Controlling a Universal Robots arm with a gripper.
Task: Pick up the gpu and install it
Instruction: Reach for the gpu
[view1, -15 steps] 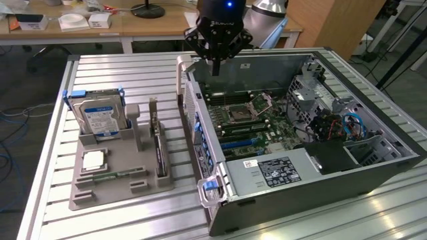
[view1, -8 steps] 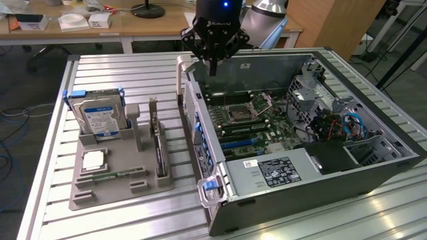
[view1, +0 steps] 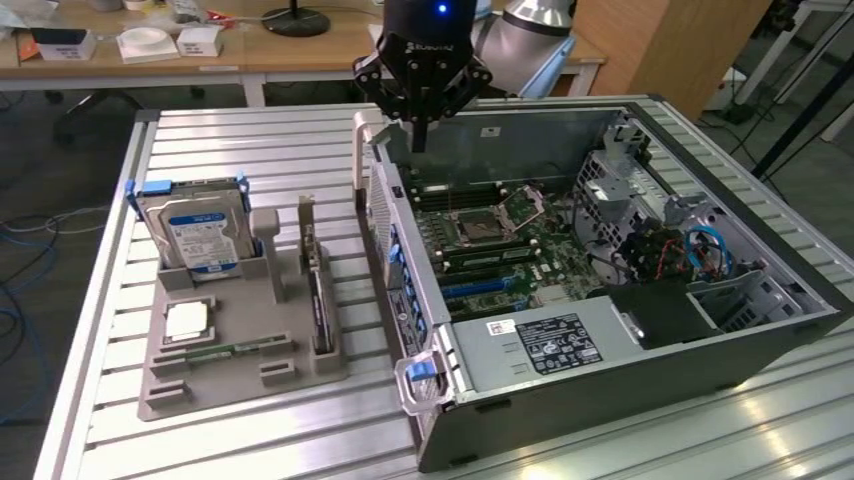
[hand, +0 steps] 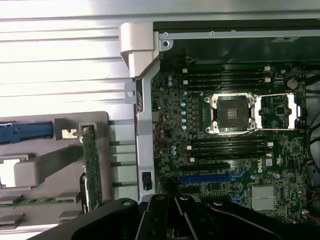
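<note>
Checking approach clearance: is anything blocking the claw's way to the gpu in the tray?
Nothing visible does. The claw hovers above the wall of the open case; the gpu stands on edge in the grey tray beside that wall, its upper edge uncovered.

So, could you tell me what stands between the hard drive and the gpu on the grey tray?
In the exterior view, one upright grey post of the tray stands between the hard drive and the gpu.
</note>
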